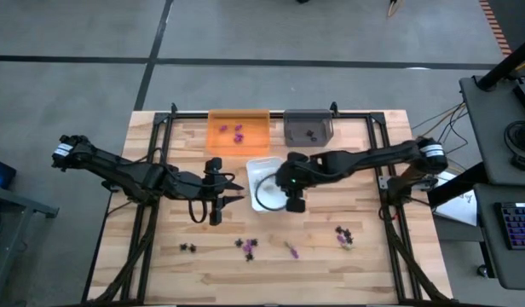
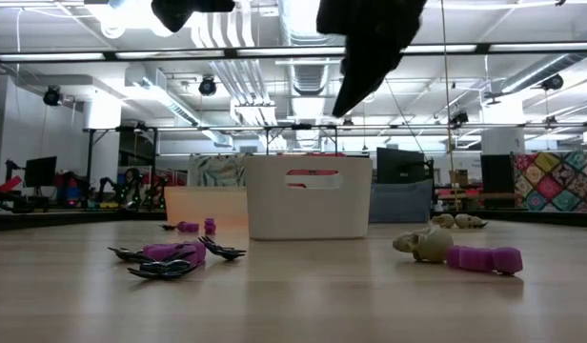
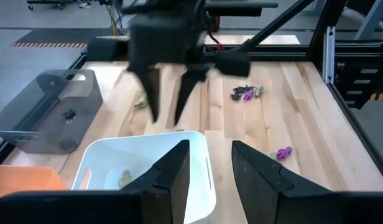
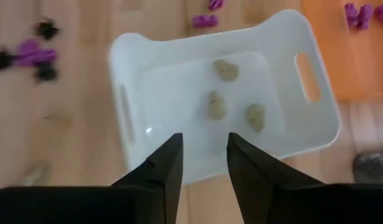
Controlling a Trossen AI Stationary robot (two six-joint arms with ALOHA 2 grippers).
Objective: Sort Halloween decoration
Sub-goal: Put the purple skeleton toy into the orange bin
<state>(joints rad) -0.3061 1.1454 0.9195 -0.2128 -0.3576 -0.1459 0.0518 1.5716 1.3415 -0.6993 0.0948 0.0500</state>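
Decoration pieces, tiny plastic toys in purple, black and pale beige. Three pale beige pieces [image 4: 217,104] lie in the white plastic tray with cut-out handles [image 4: 132,59], directly below the right gripper [image 4: 204,160], whose two dark fingers stand apart with nothing between them. Purple pieces [image 1: 238,132] lie in the translucent orange tray [image 1: 218,135], beyond the right gripper toward the table's far edge; one small black piece [image 3: 69,115] sits in the smoky grey tray [image 3: 30,112] beside it. Loose pieces on the pale wooden slatted tabletop [image 1: 365,256], on the near side of both grippers: two black pieces [image 1: 187,248], a purple-and-black cluster [image 1: 246,247], a purple piece [image 1: 291,250] with a beige one, and a mixed cluster [image 1: 343,236] of purple, black and beige.

Left gripper [image 3: 210,163] hovers just beside the white tray's edge, fingers parted and empty, facing the right gripper across the tray.
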